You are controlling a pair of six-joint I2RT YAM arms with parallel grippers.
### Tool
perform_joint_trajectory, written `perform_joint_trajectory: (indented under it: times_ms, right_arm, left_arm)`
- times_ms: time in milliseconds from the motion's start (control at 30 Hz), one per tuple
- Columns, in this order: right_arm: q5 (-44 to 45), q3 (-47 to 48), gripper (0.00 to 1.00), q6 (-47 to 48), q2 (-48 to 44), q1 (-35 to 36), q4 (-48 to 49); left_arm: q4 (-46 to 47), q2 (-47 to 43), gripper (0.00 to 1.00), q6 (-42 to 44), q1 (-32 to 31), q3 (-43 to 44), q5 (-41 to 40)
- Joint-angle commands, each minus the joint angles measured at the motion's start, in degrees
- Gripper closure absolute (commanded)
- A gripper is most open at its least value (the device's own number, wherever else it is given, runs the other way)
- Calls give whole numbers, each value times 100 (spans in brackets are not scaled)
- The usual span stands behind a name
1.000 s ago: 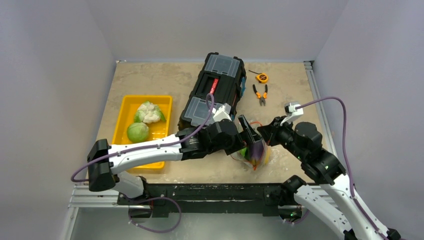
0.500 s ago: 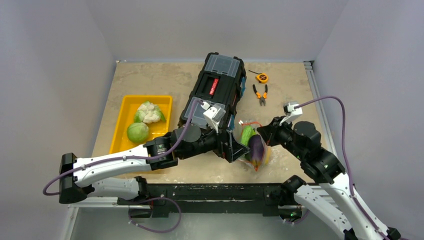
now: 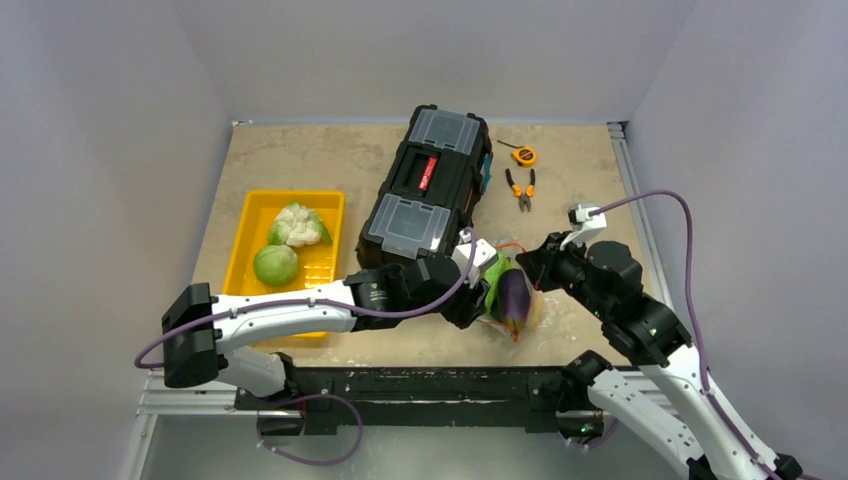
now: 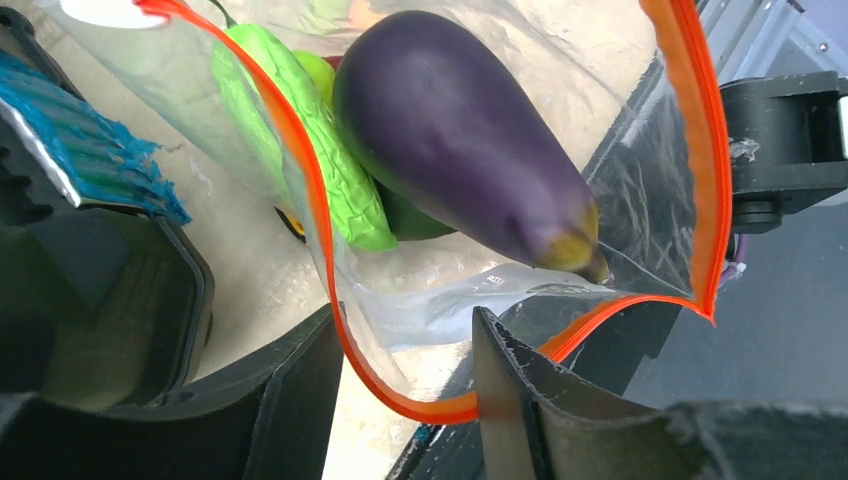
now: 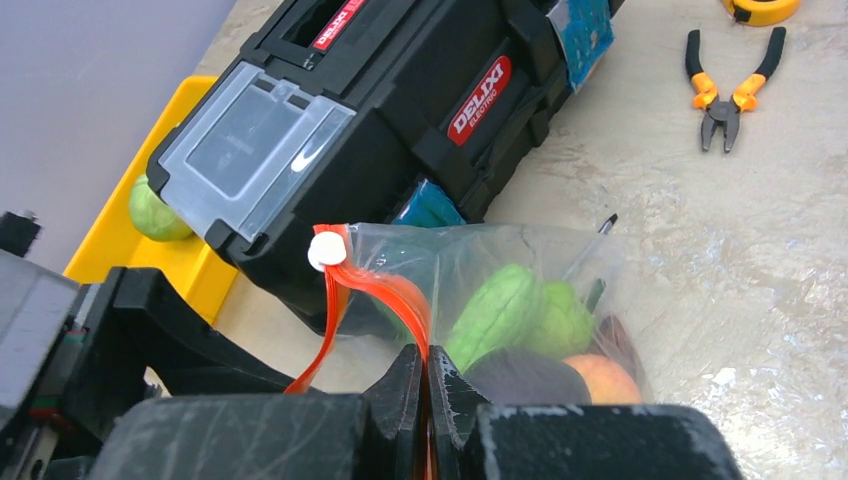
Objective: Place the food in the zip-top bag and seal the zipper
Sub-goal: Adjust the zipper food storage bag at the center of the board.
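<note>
the zip-top bag [image 3: 530, 306] lies on the tabletop [image 3: 300, 160] just in front of the black toolbox [image 3: 425, 185], between the two arms, with its mouth held agape. the right pincer [image 5: 425, 368] is pressed together on the zipper [image 5: 395, 292]: the red-orange strip runs down into its closed fingers, and a white slider [image 5: 327, 250] sits at the strip's far end, near the toolbox. the left pincer [image 4: 410, 395] stands apart, one finger on either side of the bag's orange rim, which loops through the gap between them; whether either finger touches the plastic cannot be told. inside the bag sit a purple eggplant [image 4: 470, 150] and a green ridged piece [image 4: 300, 130] pressed against its side. the right wrist view also shows a peach-orange piece [image 5: 600, 380] deeper in. the cauliflower [image 3: 297, 224] and the cabbage [image 3: 275, 264] lie in the yellow tray [image 3: 258, 212] at the left of the tabletop, well apart from the bag. orange-handled pliers [image 3: 520, 188] lie just beside the toolbox's right side.
</note>
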State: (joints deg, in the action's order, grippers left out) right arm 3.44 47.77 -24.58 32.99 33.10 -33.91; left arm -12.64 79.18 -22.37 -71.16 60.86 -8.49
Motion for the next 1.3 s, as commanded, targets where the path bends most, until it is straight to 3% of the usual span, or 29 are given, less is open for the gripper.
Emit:
perform_joint_trajectory:
  times_ms: [0, 167, 233, 433, 633, 767, 1000, 1067, 1267]
  right_arm:
    - [42, 257, 100, -29, 50, 25, 10]
    - [44, 437, 100, -40, 204, 23, -115]
    - [26, 610, 100, -28, 330, 24, -273]
    - [-320, 1100, 100, 209, 723, 25, -762]
    - [-739, 1293, 100, 332, 913, 23, -1286]
    - [-1219, 1301, 89, 487, 1003, 26, -1532]
    - [-1271, 1727, 63, 723, 1022, 27, -2224]
    - [-1315, 1841, 48, 808, 1097, 26, -2503]
    - [-1238, 1883, 20, 747, 1188, 46, -2690]
  left_arm:
    - [102, 91, 59, -332, -3, 289, 114]
    - [726, 77, 93, -643, 59, 200, 744]
    - [1063, 107, 99, -963, 208, 192, 1182]
    - [2796, 350, 100, -2336, 719, -106, 2249]
    - [3770, 380, 100, -3103, 779, -447, 1829]
    - [3923, 461, 100, -3366, 779, -496, 1674]
    - [4050, 608, 100, -3523, 779, -478, 1581]
    - [4047, 645, 100, -3512, 779, -439, 1586]
    - [4078, 721, 100, -3524, 779, -397, 1641]
